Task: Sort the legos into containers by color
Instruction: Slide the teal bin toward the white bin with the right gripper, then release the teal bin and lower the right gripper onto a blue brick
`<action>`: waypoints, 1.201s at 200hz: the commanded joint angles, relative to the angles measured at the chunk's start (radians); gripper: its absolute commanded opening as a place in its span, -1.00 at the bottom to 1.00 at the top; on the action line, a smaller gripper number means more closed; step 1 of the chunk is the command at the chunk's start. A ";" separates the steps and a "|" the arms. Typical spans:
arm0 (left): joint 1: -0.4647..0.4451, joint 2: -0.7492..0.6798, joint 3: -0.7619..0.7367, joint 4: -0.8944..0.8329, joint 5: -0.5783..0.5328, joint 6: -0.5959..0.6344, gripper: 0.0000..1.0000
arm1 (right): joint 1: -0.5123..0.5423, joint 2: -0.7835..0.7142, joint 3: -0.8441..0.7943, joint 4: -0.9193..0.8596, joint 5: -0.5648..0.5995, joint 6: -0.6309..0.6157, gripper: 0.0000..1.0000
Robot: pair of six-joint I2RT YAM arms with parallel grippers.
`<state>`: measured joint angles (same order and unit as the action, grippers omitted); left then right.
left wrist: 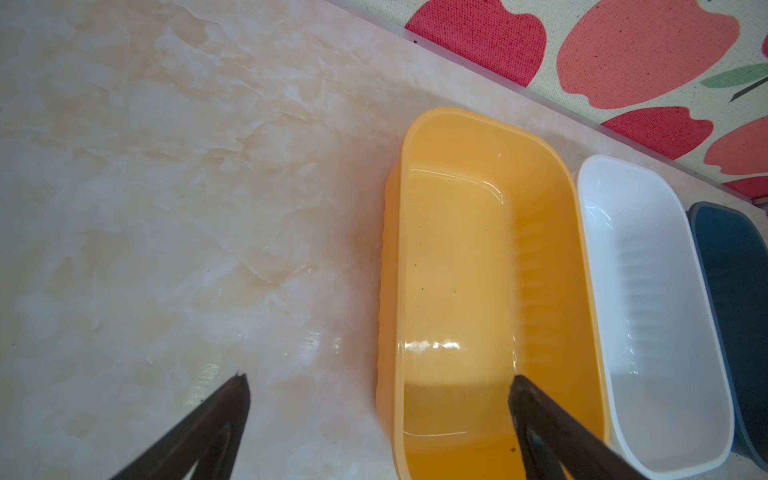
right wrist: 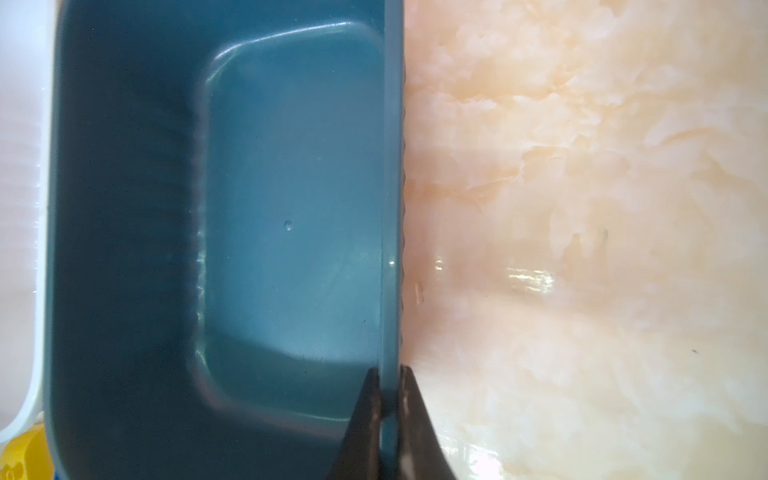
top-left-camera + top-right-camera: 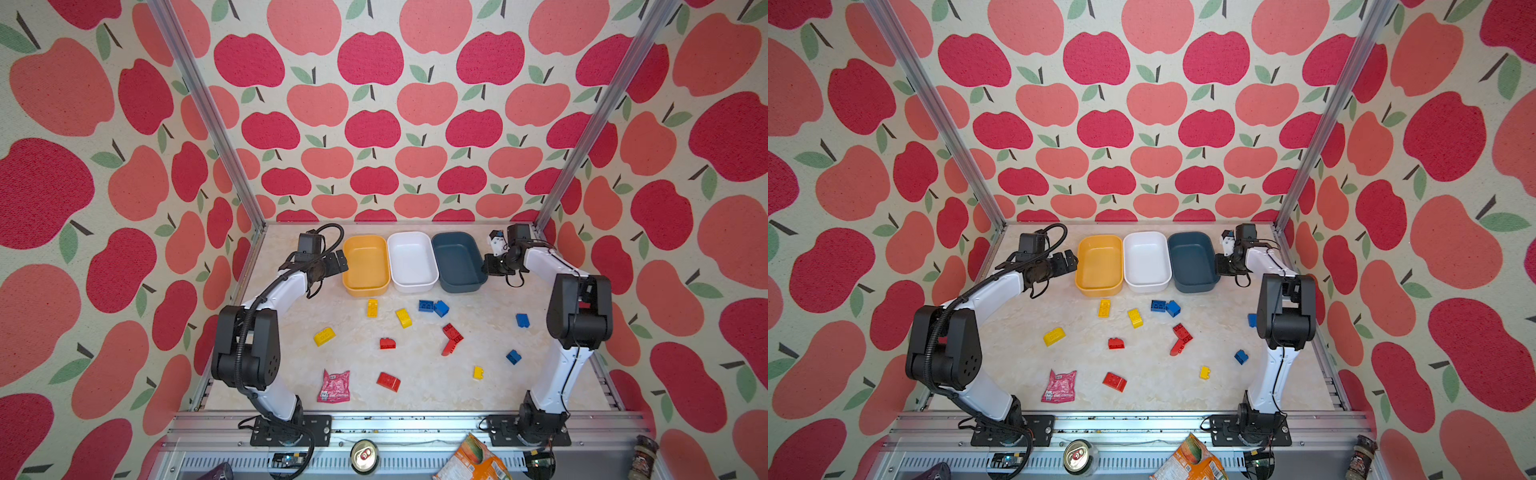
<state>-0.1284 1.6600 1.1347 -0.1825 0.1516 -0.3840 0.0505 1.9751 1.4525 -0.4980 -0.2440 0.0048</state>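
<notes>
Three empty containers stand in a row at the back: yellow-orange (image 3: 365, 262), white (image 3: 411, 259) and dark blue-grey (image 3: 457, 262). My left gripper (image 1: 380, 378) is open and straddles the yellow container's (image 1: 478, 257) left wall, one finger inside and one outside. My right gripper (image 2: 390, 372) is shut on the right wall of the dark blue-grey container (image 2: 291, 187). Legos lie loose on the table in front: yellow ones (image 3: 372, 308) (image 3: 324, 336), red ones (image 3: 387, 343) (image 3: 452, 338) and blue ones (image 3: 426, 306) (image 3: 522, 320).
A crinkled pink-red foil packet (image 3: 333, 386) lies near the front left, beside a red lego (image 3: 388, 381). A drink can (image 3: 364, 456), an orange bag (image 3: 473, 461) and a jar (image 3: 642, 457) sit beyond the front rail. Apple-patterned walls close in three sides.
</notes>
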 commanded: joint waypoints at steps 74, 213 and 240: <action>0.006 -0.049 -0.014 -0.005 0.012 0.007 0.99 | -0.019 -0.113 -0.031 -0.029 -0.045 0.107 -0.14; 0.021 -0.059 -0.070 0.055 0.060 -0.007 0.99 | -0.175 -0.386 -0.259 -0.323 0.130 0.315 0.53; 0.030 -0.057 -0.085 0.070 0.076 -0.008 0.98 | -0.185 -0.382 -0.285 -0.353 0.206 0.239 0.60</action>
<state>-0.1112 1.6165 1.0687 -0.1390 0.2005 -0.3847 -0.1310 1.6104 1.1931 -0.7811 -0.1181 0.2886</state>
